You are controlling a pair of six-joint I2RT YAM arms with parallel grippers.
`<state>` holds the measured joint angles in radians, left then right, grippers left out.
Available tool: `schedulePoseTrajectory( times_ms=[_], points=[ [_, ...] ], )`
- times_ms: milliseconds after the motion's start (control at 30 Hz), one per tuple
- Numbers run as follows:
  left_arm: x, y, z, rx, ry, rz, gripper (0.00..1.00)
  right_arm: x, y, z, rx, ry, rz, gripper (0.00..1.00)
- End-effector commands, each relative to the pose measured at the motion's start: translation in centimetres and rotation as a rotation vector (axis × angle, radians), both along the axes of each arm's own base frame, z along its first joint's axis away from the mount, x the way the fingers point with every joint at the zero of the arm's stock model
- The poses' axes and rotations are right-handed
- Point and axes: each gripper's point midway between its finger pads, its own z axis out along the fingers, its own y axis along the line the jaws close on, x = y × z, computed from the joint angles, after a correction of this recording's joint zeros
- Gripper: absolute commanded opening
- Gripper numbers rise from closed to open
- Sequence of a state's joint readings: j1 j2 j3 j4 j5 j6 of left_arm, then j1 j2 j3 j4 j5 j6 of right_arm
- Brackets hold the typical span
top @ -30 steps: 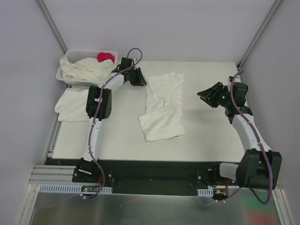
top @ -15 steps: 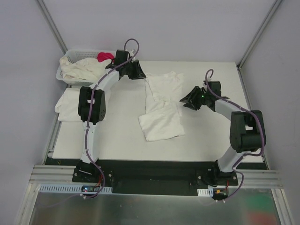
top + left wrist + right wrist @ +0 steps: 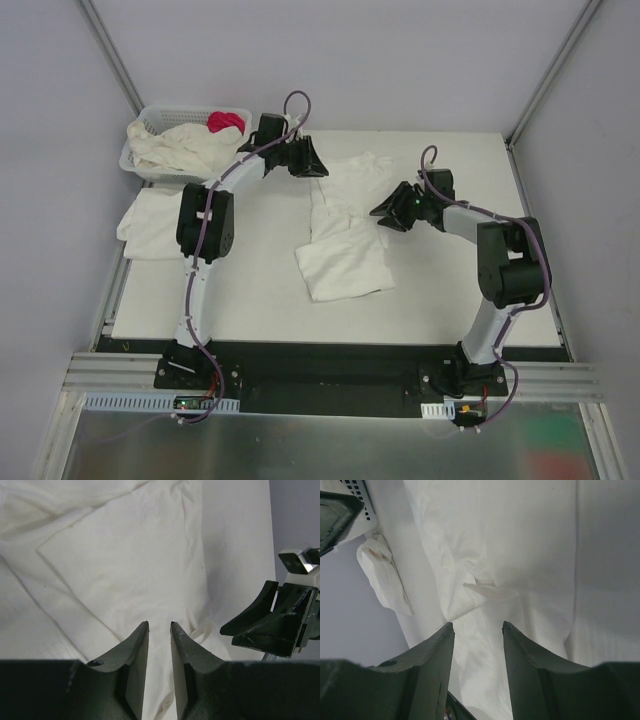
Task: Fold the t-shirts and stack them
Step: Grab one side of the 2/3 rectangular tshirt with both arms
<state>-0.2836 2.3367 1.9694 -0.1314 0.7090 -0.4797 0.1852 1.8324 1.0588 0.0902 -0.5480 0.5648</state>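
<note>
White tabletop (image 3: 450, 290) runs out under both my arms, with plain grey walls around it. My left pincer (image 3: 159, 625) hangs with its jaws only narrowly parted and nothing between them. Directly below and ahead of its tips lies the rumpled t-shirt (image 3: 345, 225). My right pincer (image 3: 477, 625) stands wider apart and is also empty. It hovers over the opposite side of the same shirt, where a small flap of cloth turns up just ahead of its tips. The shirt therefore lies between my two pincers, one above each side of its far end.

I judge the step to be taking that far end with both pincers to straighten it or fold it over. To do it well I should widen the left jaws before going down, since that gap looks too slim to take in cloth. I should then come down on matching spots at the outer edges, pinch through the layers and lift both sides evenly so the shirt does not skew. Its near half lies smooth but a little askew, and likely needs pulling straight first.

Out behind my left pincer stands the basket (image 3: 150, 118) holding more shirts (image 3: 185, 148) and a pink-red cloth (image 3: 225, 121). Beside it another white shirt (image 3: 150, 222) lies flat, which I take to be where the stack goes.
</note>
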Motion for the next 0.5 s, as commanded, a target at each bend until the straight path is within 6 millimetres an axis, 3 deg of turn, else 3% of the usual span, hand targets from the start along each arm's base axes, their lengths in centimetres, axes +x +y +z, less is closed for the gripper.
schedulePoseTrajectory(
  times_ms=[0, 467],
  points=[
    [0.0, -1.9, 1.3, -0.071, -0.026, -0.065, 0.24, 1.9, 0.9, 1.7, 0.04, -0.057, 0.011, 0.46],
    [-0.1, -2.5, -0.8, -0.088, 0.013, -0.089, 0.24, -1.3, 0.8, -0.8, 0.024, 0.021, 0.025, 0.47]
  ],
)
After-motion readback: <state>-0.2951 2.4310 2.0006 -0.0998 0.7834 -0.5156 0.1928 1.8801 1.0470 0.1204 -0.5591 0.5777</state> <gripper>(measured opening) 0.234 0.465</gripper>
